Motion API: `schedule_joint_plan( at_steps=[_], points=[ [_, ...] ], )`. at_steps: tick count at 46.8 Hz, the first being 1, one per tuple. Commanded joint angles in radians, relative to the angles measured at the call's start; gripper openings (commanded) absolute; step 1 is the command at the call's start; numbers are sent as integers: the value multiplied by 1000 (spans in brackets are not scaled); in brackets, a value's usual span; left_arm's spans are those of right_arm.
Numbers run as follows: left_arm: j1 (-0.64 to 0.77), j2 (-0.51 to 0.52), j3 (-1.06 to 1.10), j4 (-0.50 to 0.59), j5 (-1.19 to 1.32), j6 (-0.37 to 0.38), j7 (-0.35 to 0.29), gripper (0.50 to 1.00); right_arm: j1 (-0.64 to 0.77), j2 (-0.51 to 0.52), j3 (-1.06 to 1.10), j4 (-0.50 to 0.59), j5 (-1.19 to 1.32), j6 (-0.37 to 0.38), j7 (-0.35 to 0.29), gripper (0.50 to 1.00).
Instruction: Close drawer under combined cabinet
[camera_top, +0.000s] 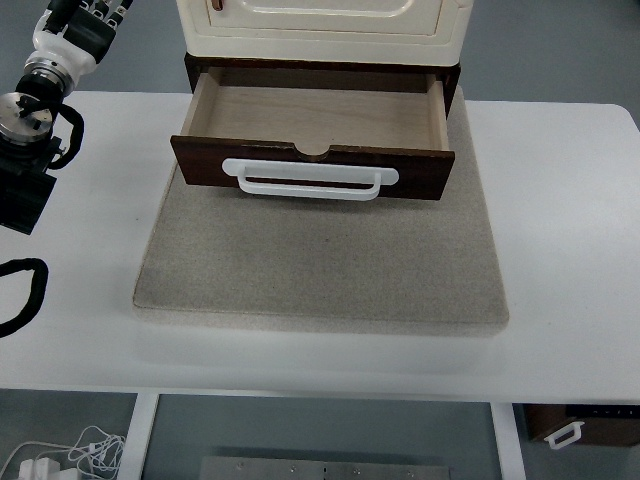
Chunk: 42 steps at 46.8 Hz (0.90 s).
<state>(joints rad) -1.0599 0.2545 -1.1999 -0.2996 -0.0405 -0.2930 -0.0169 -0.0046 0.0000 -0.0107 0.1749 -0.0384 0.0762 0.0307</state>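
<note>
The drawer (312, 115) under the cream cabinet (325, 25) stands pulled out toward me, its pale wooden inside empty. Its dark brown front (310, 168) carries a white bar handle (310, 179). My left arm (40, 100) comes in at the upper left, and its hand (85, 15) sits at the top edge, left of the cabinet and well away from the drawer. The hand is cut off by the frame. No right arm shows.
The cabinet rests on a grey stone-like slab (320, 260) on a white table (560, 200). A black cable loop (20, 295) lies at the left edge. Below the table are white cables (70, 455) and a dark box (585, 425).
</note>
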Motion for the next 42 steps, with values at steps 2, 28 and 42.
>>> schedule_joint_plan(
  at_steps=[2, 28, 42],
  points=[
    [-2, 0, -3, 4, -2, 6, 0, 1000, 0, 0, 0, 0, 0, 1, 0, 952],
    [-2, 25, -3, -18, 1, -52, -44, 1000, 0, 0, 0, 0, 0, -1, 0, 952],
    [-52, 94, 25, -24, 27, -57, -44, 1000, 0, 0, 0, 0, 0, -1, 0, 952]
  ],
)
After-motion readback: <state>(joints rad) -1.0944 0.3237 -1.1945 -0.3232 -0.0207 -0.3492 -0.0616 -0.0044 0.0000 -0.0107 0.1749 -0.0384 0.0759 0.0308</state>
